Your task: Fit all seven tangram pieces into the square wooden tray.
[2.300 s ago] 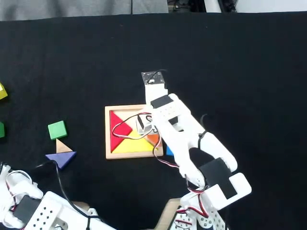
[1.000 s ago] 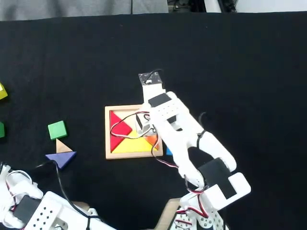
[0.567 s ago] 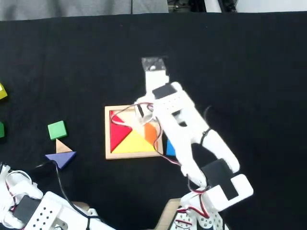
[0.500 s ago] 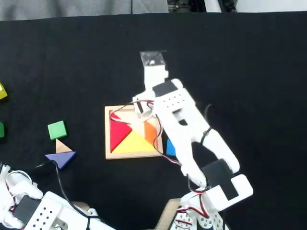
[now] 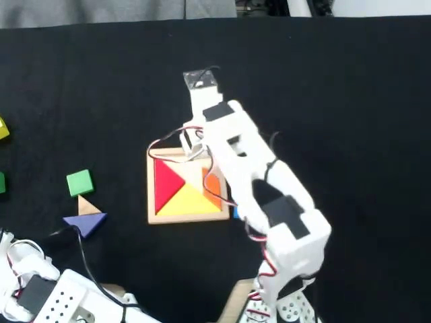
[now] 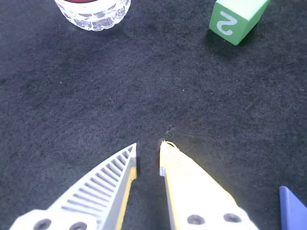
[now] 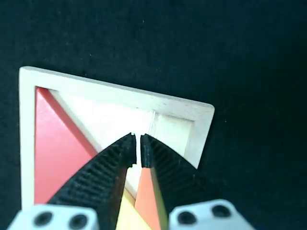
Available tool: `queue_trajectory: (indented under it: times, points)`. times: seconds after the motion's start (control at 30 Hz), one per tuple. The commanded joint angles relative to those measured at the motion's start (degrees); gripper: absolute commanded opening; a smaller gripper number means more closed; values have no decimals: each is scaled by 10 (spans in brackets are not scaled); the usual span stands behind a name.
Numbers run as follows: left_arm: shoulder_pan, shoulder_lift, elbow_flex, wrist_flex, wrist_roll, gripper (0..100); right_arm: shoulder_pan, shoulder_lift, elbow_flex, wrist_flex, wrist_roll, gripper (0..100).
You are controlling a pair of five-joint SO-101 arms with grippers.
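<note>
The square wooden tray (image 5: 185, 218) lies mid-table. It holds a red triangle (image 5: 167, 184), a yellow triangle (image 5: 190, 202) and an orange piece (image 5: 214, 183). My right gripper (image 5: 196, 158) hovers over the tray's far part. In the right wrist view its black fingers are shut and empty (image 7: 136, 139) above the bare tray floor, with the rim (image 7: 120, 93), red triangle (image 7: 55, 139) and orange piece (image 7: 144, 199) around them. A blue piece (image 5: 235, 212) peeks out by the tray's near right corner. My left gripper (image 6: 147, 149) is slightly open over bare cloth at the near left.
Left of the tray lie a green square (image 5: 79, 182), a tan triangle (image 5: 87, 204) and a dark blue triangle (image 5: 86, 223). A yellow piece (image 5: 3, 128) and a green one (image 5: 1, 182) sit at the left edge. The left wrist view has a green numbered cube (image 6: 237, 14) and a glass (image 6: 93, 9).
My right arm has drawn back from the orange piece, now lying uncovered in the tray, and swung up and left toward the tray's far edge. The left arm has kept still.
</note>
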Motion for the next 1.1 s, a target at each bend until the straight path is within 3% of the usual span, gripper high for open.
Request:
queue_trajectory:
  times: [0.0, 1.07]
  points:
    - [7, -5, 9, 3, 3, 95, 0, 11, -35, 5, 4, 14]
    - [7, -5, 9, 3, 3, 95, -1, 44, -18, 29, 4, 14]
